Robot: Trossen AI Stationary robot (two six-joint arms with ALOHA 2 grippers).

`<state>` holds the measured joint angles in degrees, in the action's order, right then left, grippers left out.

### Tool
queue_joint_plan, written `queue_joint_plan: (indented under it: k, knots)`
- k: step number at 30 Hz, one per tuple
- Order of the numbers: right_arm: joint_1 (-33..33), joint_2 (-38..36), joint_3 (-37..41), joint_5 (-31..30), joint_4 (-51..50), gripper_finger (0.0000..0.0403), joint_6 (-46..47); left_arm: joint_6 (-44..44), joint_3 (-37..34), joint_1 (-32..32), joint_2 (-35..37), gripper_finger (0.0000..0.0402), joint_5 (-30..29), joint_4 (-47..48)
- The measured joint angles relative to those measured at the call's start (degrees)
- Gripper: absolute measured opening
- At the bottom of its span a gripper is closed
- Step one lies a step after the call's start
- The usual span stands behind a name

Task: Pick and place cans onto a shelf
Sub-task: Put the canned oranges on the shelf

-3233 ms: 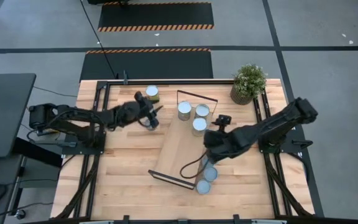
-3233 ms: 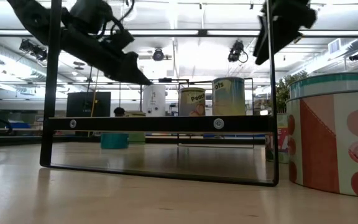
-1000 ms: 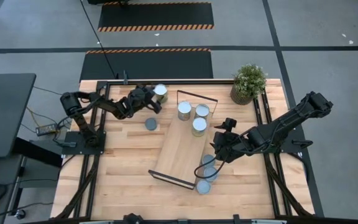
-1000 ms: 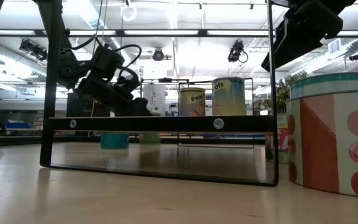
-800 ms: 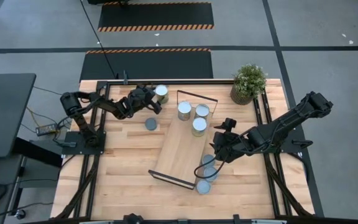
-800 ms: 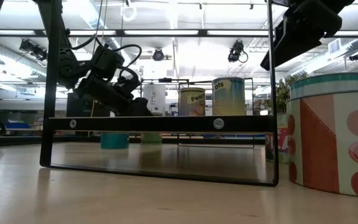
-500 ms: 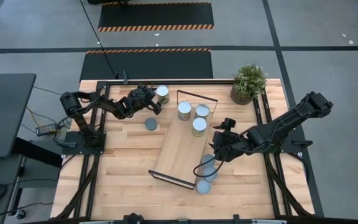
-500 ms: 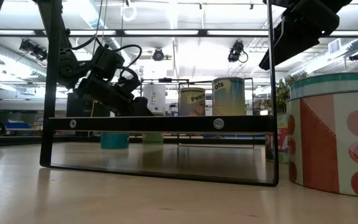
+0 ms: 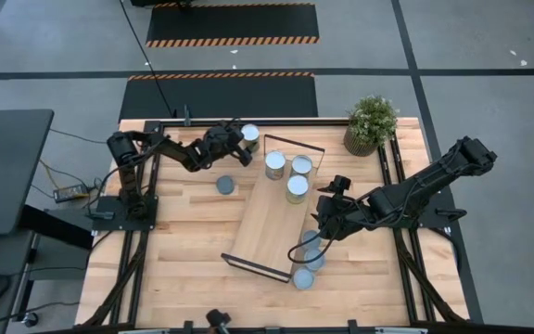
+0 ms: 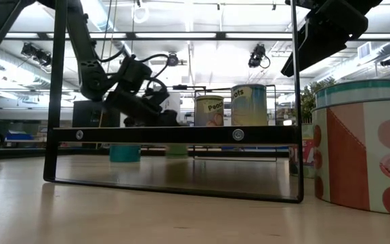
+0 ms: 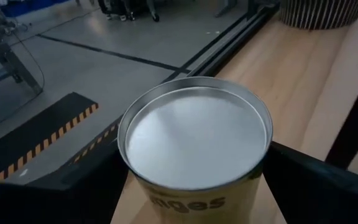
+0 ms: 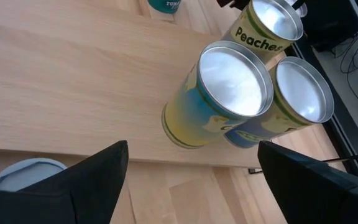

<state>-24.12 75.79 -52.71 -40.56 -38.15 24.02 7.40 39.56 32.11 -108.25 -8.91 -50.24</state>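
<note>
The left gripper [image 9: 239, 148] has its two dark fingers [image 11: 73, 186] pressed to either side of a yellow-labelled can [image 11: 196, 146], one finger on each flank just below the silvery rim, so the tin sits squarely between them and is held. Seen from above, that held can [image 9: 249, 133] is near the far edge of the table, just beside the black wire frame [image 9: 294, 142] at the shelf's far end.

Across the table, the right gripper [image 9: 324, 221] hangs with its fingers [image 12: 92, 174] spread wide and nothing between them. It is above the right edge of the shelf [image 9: 267, 218], apart from every can. Beyond its fingertips stand three cans on the board: a yellow-and-blue one [image 12: 219, 93], a pale one touching it [image 12: 291, 99], and one marked "Peaches" [image 12: 266, 28] just behind.

From overhead those three cans [image 9: 288, 174] cluster at the far end of the long light-wood board, which lies slantwise on the tabletop [image 9: 184, 250]. A small flat tin [image 9: 223, 186] sits on the table left of the shelf, well apart from the held can. More cans [image 9: 307, 264] stand beside the shelf's near right corner. A potted plant [image 9: 371, 123] occupies the far right corner of the table.
</note>
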Motion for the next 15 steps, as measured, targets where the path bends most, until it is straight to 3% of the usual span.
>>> queue_joint_plan:
  k: [9, 15]
  knots:
    - [0.0, 0.0, 0.0, 0.0, 0.0, 0.0366, 0.2, 1.0, 0.3, -0.3, -0.1, 0.0325, -0.1, 0.1]
    - [0.0, 0.0, 0.0, -0.1, 0.0, 0.0366, 0.4, 1.1, 0.2, -0.3, 4.3, 0.0324, 1.6, 6.4]
